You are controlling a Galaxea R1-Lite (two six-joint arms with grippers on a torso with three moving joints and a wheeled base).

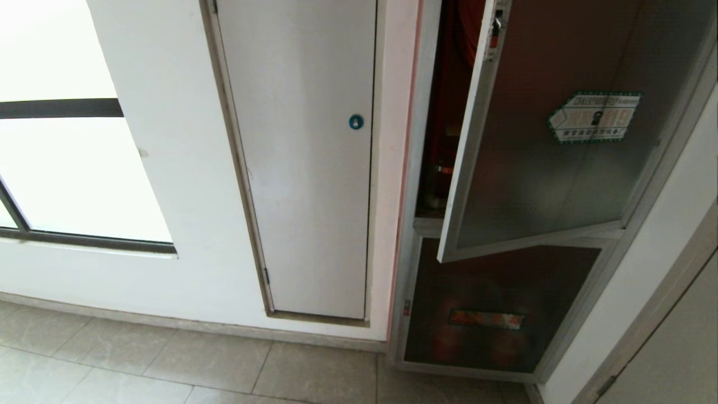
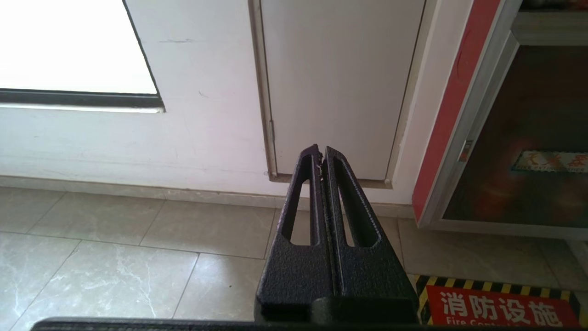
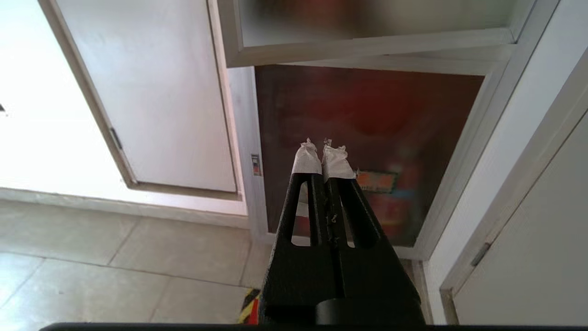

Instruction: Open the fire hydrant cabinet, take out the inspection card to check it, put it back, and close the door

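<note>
Head view: fire hydrant cabinet (image 1: 418,168) stands with its door (image 1: 538,168) ajar; left tool (image 2: 320,154) and right tool (image 3: 324,149) both pinched closed, empty, well above the floor (image 2: 115,257).

— Fire hydrant cabinet (image 1: 412,224)? 
— Silver-framed, set in the wall at right, red inside, upper compartment open. 
— Door (image 1: 561,168)? 
— Tinted brown glass, swung partly out, hinged right; hexagonal green-edged sticker (image 1: 594,116) on the pane, red latch tab (image 1: 495,35) on the free edge.
</note>
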